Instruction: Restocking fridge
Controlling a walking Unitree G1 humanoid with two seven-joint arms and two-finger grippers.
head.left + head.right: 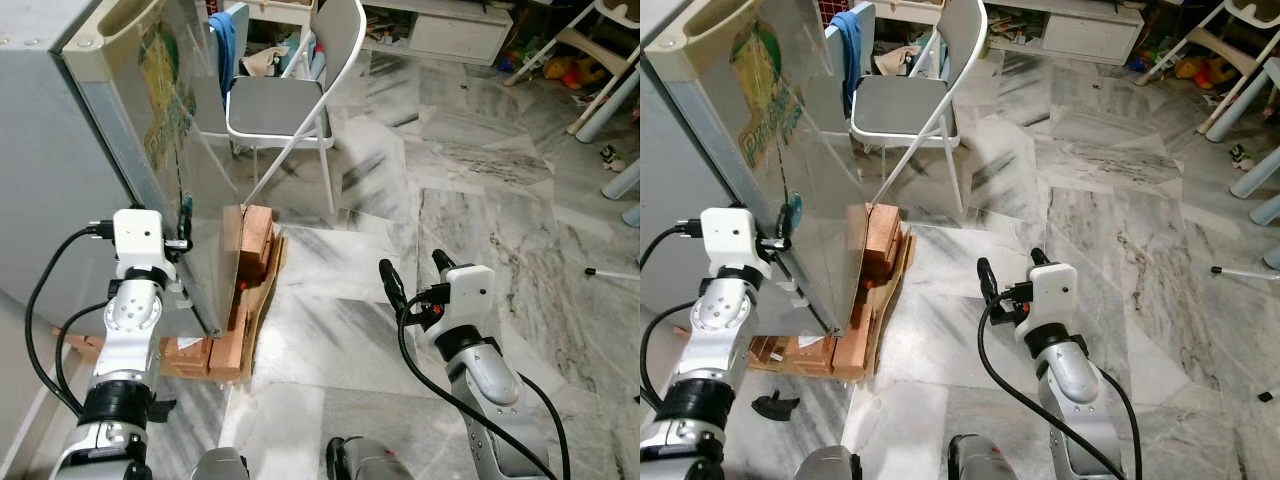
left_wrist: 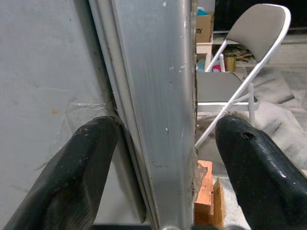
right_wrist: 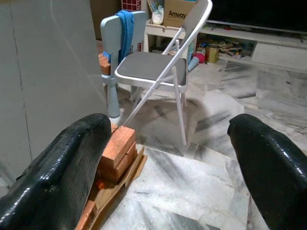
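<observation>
A grey fridge [image 1: 50, 170] stands at my left, its shiny steel door [image 1: 200, 180] facing right, with a green sticker near the top. My left gripper [image 1: 183, 228] is at the door's near edge, about mid-height. In the left wrist view it is open [image 2: 165, 158], one finger on the grey side wall's side and one on the steel door edge [image 2: 153, 96] side. Over the marble floor to the right, my right gripper [image 1: 412, 278] hangs open and holds nothing; its fingers [image 3: 62, 163] point toward the chair.
Red bricks [image 1: 252, 238] and cardboard [image 1: 262, 300] prop up the fridge's base. A grey folding chair [image 1: 285, 105] stands just beyond the door, with a blue cloth [image 1: 224, 45] on a small chair behind it. Toys, white furniture legs [image 1: 610, 85] and a white stick [image 1: 612, 272] lie far right.
</observation>
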